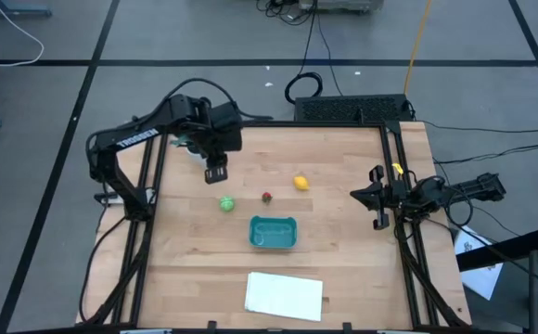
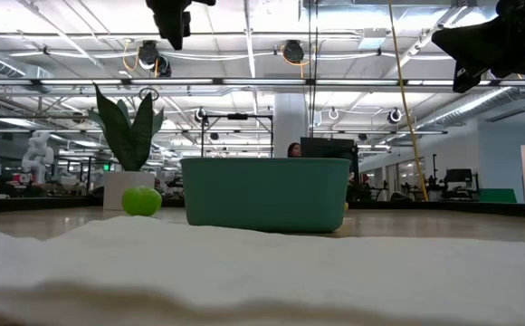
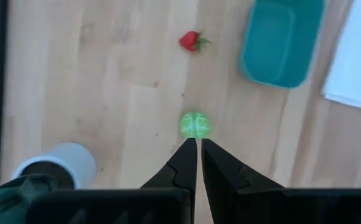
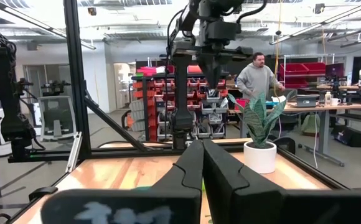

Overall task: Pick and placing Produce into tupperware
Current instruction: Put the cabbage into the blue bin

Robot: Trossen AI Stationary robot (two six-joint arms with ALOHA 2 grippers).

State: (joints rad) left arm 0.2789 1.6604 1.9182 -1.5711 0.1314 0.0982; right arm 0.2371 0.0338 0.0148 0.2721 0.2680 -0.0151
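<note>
Pale wooden planks are making up the counter (image 1: 343,241), which is sitting inside a dark metal frame in a wide workshop with a grey floor. Near the middle of it, the tupperware (image 1: 274,232) is lying open: a shallow teal-green rectangular container with rounded corners, showing nothing inside from above. The round light-green piece of produce (image 1: 226,204), pale-veined like a tiny cabbage, is resting to the left of the tupperware and a little farther back, apart from it. The smaller red piece (image 1: 267,197), a strawberry shape with a green leafy tip, is sitting just beyond the tupperware's far edge. The yellow lemon-like piece (image 1: 301,183) is lying farther back and to the right, well apart from the others.

The left pincer (image 1: 215,173) is hanging above the counter, just behind the green piece, its fingers (image 3: 187,163) pressed nearly together with only a thin slit between them and nothing held. The right pincer (image 1: 377,197) is waiting at the counter's right edge, raised off the surface, with its fingers likewise closed against each other and empty.

A flat white sheet (image 1: 285,295) is lying at the near edge. A teal-leaved potted plant (image 2: 128,149) in a white pot is standing at the far left. Beyond the counter, a person (image 4: 259,76) is standing among desks.
</note>
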